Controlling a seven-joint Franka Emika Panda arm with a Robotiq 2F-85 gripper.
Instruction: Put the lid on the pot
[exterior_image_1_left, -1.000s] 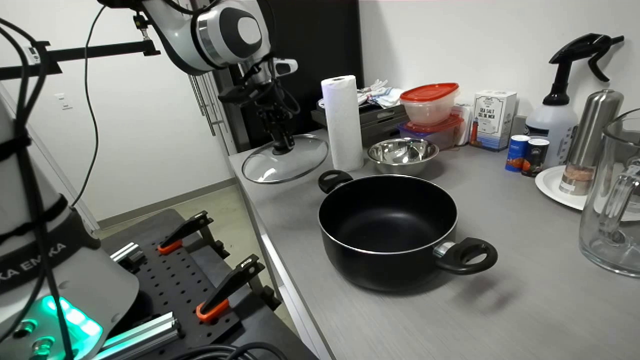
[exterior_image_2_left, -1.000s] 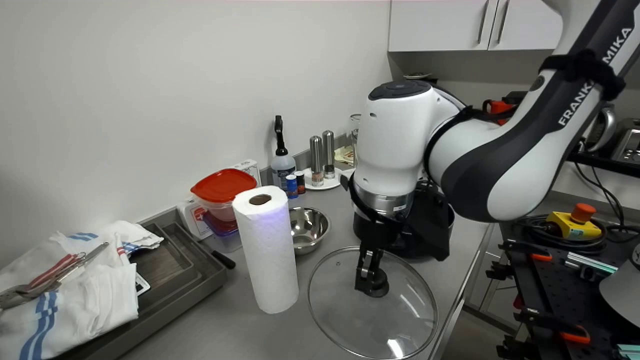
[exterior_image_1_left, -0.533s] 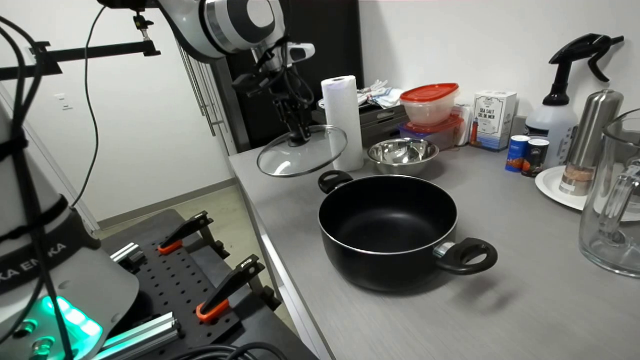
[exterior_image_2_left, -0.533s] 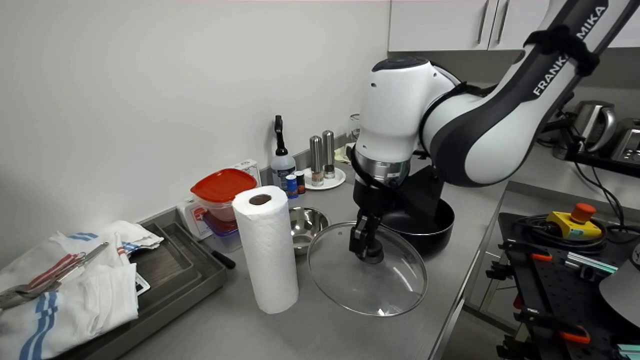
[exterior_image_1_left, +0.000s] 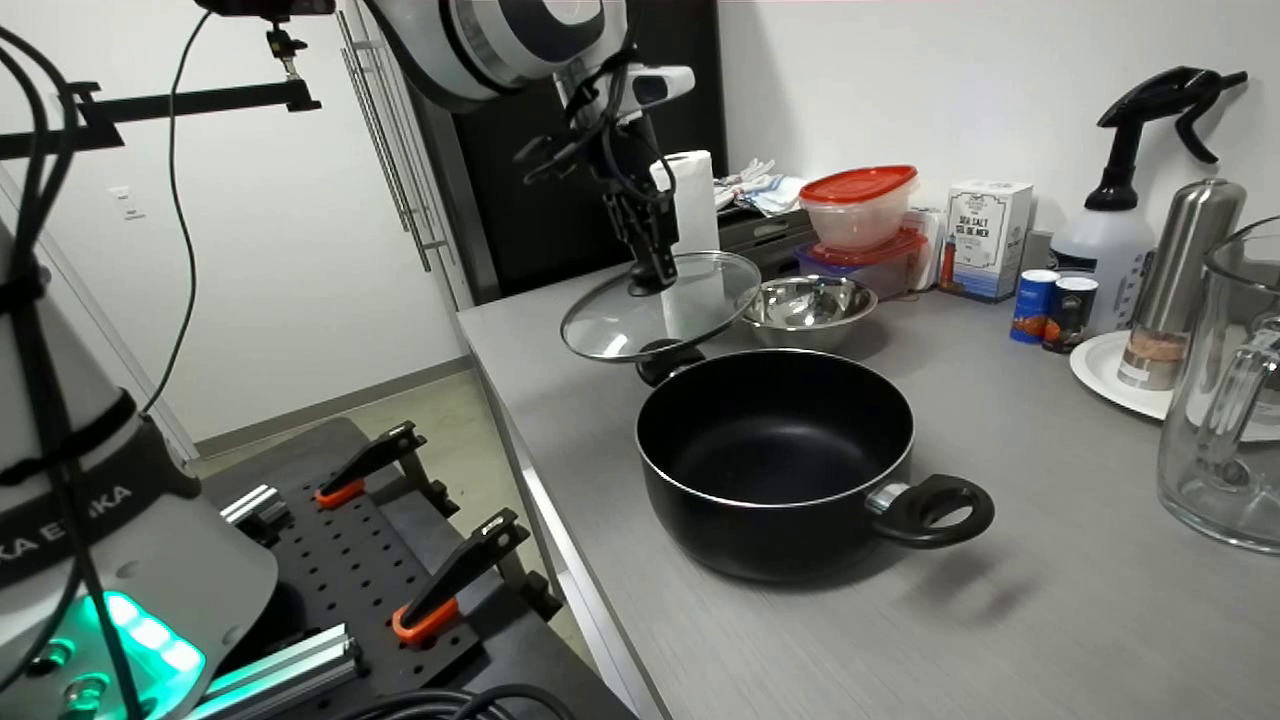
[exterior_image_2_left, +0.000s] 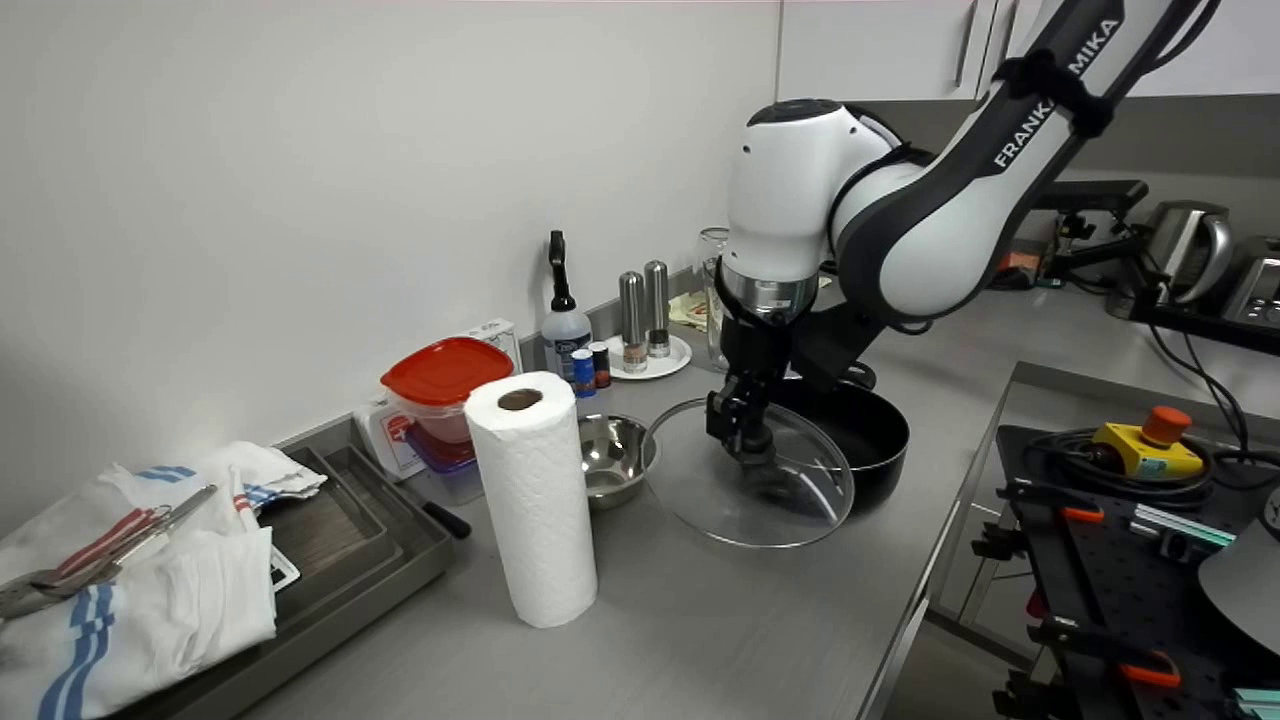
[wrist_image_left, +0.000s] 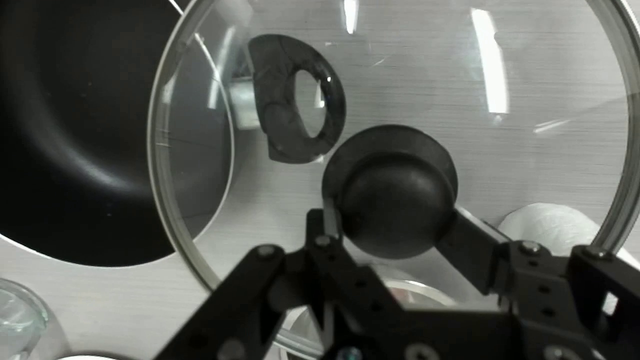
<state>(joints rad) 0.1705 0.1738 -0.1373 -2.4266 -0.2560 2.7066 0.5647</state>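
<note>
- Jaws closed on the black knob (wrist_image_left: 397, 200) of the lid (exterior_image_1_left: 665, 318); wrist view shows one jaw at either side of it.
- Lid held up off the surface (exterior_image_1_left: 770, 650), at a slant to the rim of the pot (exterior_image_1_left: 775, 540).
- Pot upright on the surface; dark interior visible in both exterior views.
- Wrist view: lid's edge overlaps part of the pot rim; one loop handle (wrist_image_left: 275, 100) seen through the glass. Lid and handle touching or apart: cannot tell.
- Steel bowl (exterior_image_1_left: 820, 338) on the surface near the pot; paper towel roll (exterior_image_2_left: 535, 500) upright on the surface, near the bowl.
</note>
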